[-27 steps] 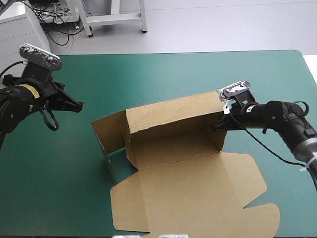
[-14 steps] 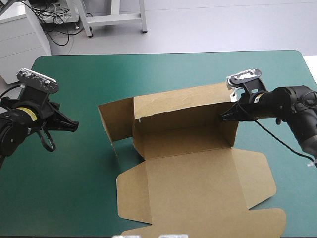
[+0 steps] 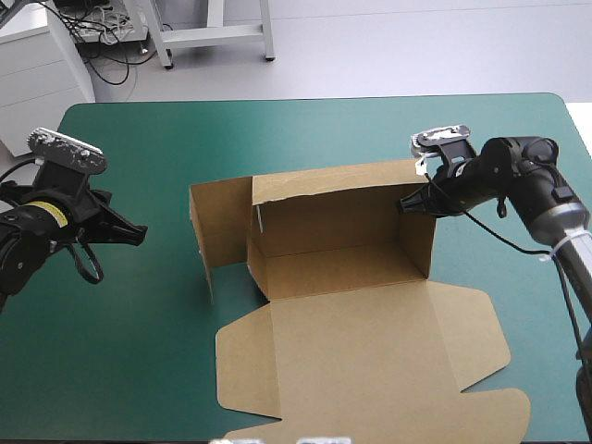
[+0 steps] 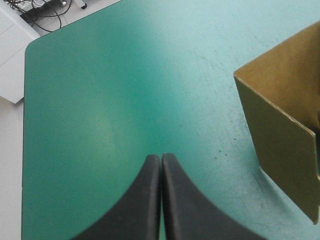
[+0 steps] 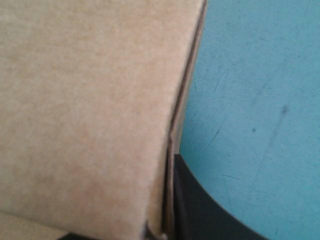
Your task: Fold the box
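The brown box (image 3: 338, 266) stands in the middle of the teal-green cover with its back wall and right side wall raised. Its lid (image 3: 370, 351) lies flat toward the near edge. A left end flap (image 3: 220, 222) stands upright, swung outward. My right gripper (image 3: 407, 207) is shut on the box at the top of its back right corner. In the right wrist view the board (image 5: 90, 110) fills the left of the frame, with one black finger (image 5: 200, 205) behind the wall edge. My left gripper (image 3: 139, 233) is shut and holds nothing, well left of the box (image 4: 285, 110), over bare cover (image 4: 125, 90).
The lid's front flap (image 3: 481, 421) reaches close to the table's near edge. The teal-green cover (image 3: 120, 351) runs to rounded corners at the far left and far right. A white cabinet (image 3: 37, 65) stands beyond the far left corner.
The right gripper has dragged and turned the box, so its back wall now lies nearly parallel to the far edge. Earlier the left arm drew back toward the near left, then held still.
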Tool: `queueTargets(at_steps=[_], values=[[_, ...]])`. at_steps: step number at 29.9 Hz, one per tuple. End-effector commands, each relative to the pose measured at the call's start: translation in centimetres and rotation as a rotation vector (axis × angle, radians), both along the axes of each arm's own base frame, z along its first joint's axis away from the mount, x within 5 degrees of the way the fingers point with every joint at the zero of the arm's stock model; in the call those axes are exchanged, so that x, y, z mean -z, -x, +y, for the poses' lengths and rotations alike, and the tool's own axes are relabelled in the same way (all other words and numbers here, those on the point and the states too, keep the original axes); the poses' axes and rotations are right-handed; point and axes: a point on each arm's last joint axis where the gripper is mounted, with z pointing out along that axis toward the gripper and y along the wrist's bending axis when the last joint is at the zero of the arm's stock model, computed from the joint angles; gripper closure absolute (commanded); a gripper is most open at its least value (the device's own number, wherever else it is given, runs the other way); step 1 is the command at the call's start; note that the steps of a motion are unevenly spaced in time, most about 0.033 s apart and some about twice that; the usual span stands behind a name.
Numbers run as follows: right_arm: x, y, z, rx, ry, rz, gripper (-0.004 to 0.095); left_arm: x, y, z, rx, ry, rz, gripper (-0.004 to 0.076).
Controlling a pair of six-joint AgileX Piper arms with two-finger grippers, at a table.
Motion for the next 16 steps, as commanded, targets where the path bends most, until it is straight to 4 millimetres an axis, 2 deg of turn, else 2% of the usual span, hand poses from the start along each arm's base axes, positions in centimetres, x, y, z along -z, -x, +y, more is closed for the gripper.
queueTargets(at_steps=[1, 9, 16], values=[[1.0, -1.5, 0.3, 0.002, 0.007, 0.071, 0.0931, -1.7, 0.4, -0.1, 0.011, 0.054, -0.11, 0.0733], [1.2, -5.3, 1.1, 0.021, -0.009, 0.035, 0.0931, -1.7, 0.4, -0.2, 0.014, 0.061, -0.112, 0.0733], [1.4, -6.8, 1.4, 0.006, -0.006, -0.019, 0.0919, -1.8, 0.3, -0.2, 0.016, 0.063, -0.123, 0.0733]])
